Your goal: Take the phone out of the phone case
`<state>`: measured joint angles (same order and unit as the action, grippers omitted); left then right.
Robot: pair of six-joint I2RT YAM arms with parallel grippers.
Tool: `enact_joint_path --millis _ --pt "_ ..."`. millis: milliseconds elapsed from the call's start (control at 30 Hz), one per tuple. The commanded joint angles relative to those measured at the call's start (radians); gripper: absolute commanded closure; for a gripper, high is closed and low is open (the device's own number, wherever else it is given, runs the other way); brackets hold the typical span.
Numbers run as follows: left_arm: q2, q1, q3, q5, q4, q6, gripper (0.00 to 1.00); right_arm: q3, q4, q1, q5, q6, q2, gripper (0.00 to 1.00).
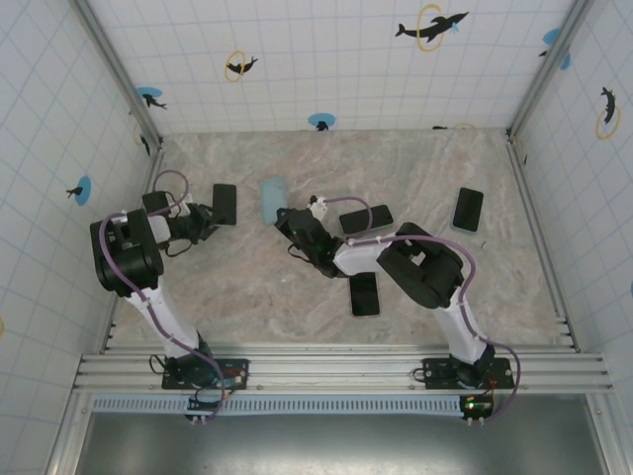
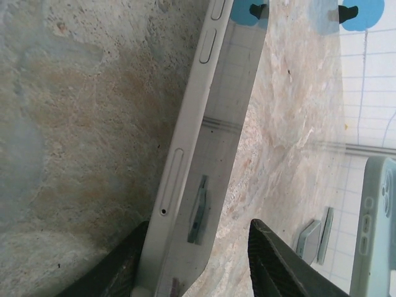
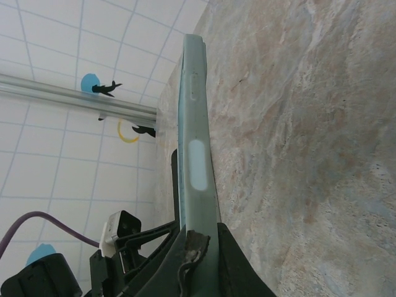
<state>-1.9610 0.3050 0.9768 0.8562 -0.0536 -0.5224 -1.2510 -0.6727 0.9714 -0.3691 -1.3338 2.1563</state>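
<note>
a: phone?
b: resting bare on the bench, just beside the phone case. left gripper is straddling the phone, jaws apart, likely to leave it.
a: case?
b: right gripper is pinching it, holding it clear.

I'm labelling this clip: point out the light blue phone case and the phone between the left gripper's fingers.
light blue phone case (image 3: 195,124), right wrist view, side wall above the oval.
phone (image 2: 193,124), left wrist view, pale side frame.

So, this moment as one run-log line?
left pincer: open around phone | right pincer: shut on case | phone: out of case
</note>
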Motion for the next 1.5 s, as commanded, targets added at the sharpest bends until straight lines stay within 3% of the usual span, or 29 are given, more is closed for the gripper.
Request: enact_joint_path --millis 0,300,900,1233,1467 --pt "-0.016 0.012 0.017 -0.182 0.157 0.065 0.55 -0.059 0.023 0.010 -0.032 0.030 0.034 1.00" --pt "-0.010 0.012 0.070 -0.285 0.270 0.116 0.47 -0.182 0.085 0.029 -0.073 0.062 0.126 1.00" --pt "0.040 0.010 0.073 -0.330 0.340 0.154 0.41 -0.489 0.178 0.033 -0.119 0.087 0.387 1.00" --pt "0.213 0.005 0.008 -0.274 0.345 0.146 0.36 -0.632 0.206 0.033 -0.085 0.093 0.473 0.89" --pt "0.287 -0.015 -0.045 -0.251 0.346 0.131 0.36 -0.641 0.224 0.033 -0.078 0.142 0.451 0.69"
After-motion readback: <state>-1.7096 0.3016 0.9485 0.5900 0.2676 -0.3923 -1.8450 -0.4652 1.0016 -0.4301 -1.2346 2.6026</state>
